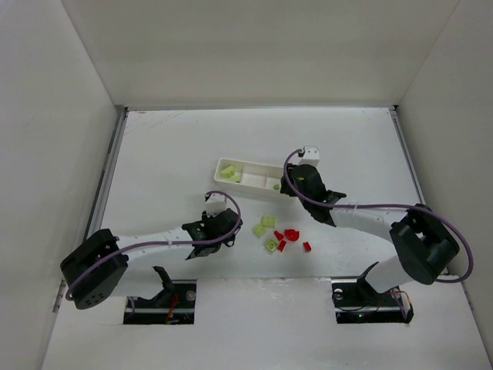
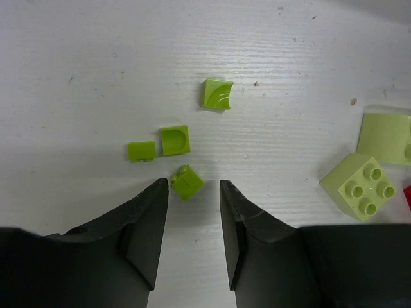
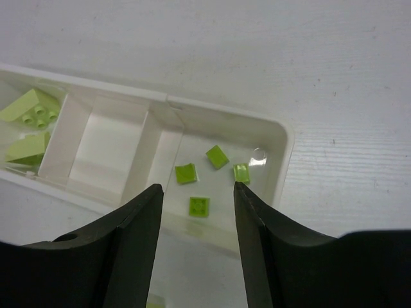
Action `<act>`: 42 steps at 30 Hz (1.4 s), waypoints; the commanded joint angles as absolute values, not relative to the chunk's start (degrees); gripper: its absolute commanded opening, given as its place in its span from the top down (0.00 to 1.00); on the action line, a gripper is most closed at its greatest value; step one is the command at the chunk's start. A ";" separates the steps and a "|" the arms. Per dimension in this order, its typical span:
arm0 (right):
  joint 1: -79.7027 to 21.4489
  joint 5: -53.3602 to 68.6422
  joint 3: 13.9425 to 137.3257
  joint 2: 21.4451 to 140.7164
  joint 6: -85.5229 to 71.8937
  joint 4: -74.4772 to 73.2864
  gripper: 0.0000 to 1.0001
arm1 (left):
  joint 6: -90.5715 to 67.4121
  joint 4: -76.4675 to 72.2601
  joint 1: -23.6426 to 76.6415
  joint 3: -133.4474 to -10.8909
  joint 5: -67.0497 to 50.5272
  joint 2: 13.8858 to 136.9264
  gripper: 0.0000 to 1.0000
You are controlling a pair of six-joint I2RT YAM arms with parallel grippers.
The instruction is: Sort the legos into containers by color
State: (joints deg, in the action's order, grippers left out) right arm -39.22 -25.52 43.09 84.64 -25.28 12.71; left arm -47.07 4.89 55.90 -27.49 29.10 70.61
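Note:
My left gripper (image 2: 192,186) is open low over the table, left of the loose pile in the top view (image 1: 229,225). A tiny lime green lego (image 2: 186,181) lies just ahead of its fingertips, nearer the left one. Three more small green legos (image 2: 174,140) lie beyond it. My right gripper (image 3: 198,187) is open and empty above the right compartment of the white tray (image 3: 282,138), which holds several small green legos (image 3: 199,206). The left compartment holds larger pale green bricks (image 3: 32,109). The middle compartment (image 3: 106,151) holds nothing.
Loose pale green bricks (image 1: 268,221) and red legos (image 1: 291,233) lie between the arms in front of the tray (image 1: 231,163). A pale green four-stud brick (image 2: 367,186) lies right of my left gripper. White walls enclose the table on three sides.

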 commanded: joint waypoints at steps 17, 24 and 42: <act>-43.28 -25.75 40.17 80.25 -26.19 17.49 0.46 | -45.26 3.51 56.29 -30.14 32.78 71.46 0.85; -42.23 -28.03 37.36 75.95 -27.42 19.42 0.46 | -43.78 5.71 58.05 -35.85 32.43 68.20 0.87; -30.37 -37.09 27.24 63.10 -37.00 20.40 0.44 | -32.70 -3.95 56.65 -59.32 27.87 84.01 0.87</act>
